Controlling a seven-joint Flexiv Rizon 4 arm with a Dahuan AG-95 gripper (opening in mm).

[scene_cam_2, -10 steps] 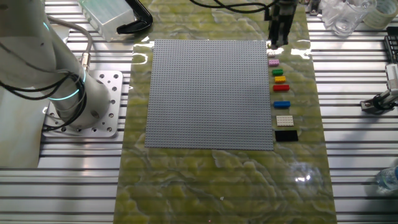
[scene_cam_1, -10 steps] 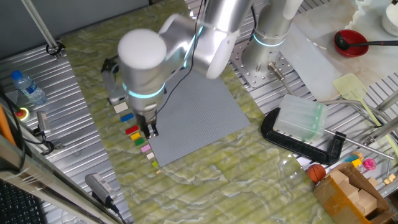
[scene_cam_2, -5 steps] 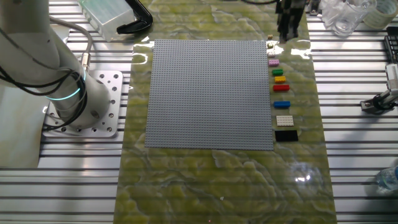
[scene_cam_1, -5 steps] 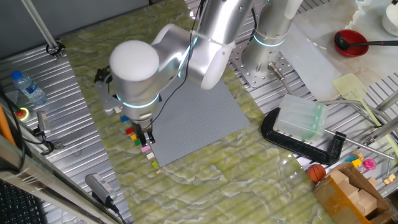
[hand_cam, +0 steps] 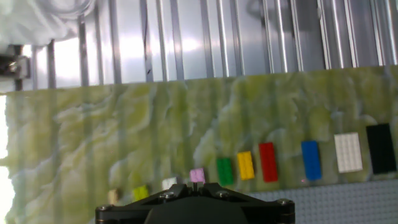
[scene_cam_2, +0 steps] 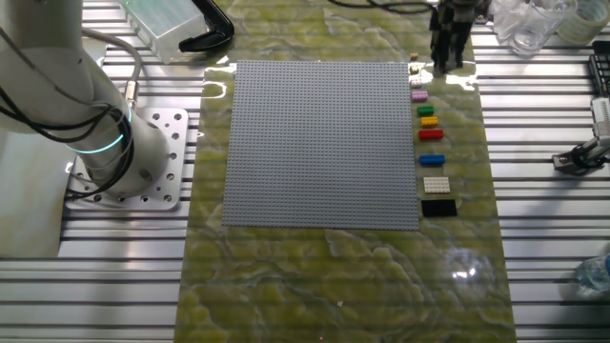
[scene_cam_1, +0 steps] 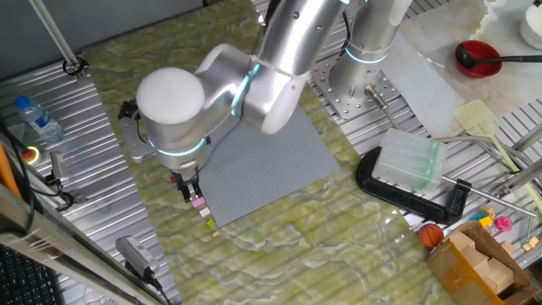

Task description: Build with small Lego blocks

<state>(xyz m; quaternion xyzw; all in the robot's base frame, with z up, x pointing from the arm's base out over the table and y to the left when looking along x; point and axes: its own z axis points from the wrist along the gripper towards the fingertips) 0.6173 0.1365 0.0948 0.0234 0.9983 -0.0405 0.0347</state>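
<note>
Hovering gripper [scene_cam_2: 447, 63] beside pink brick [scene_cam_2: 418, 95]

The small Lego blocks lie flat in 1 row on the green marbled mat, just beside the edge of the grey studded baseplate [scene_cam_2: 324, 143]. In the hand view the order runs black block [hand_cam: 380, 148], cream-white block [hand_cam: 348, 152], blue block [hand_cam: 311, 160], red block [hand_cam: 268, 162], yellow block [hand_cam: 245, 165], green block [hand_cam: 224, 171], pink block [hand_cam: 197, 176]. Smaller pieces follow at the far end: a whitish one [hand_cam: 168, 183], a yellow-green one [hand_cam: 140, 193] and a tan one [hand_cam: 113, 196], all set apart with gaps between.
</note>
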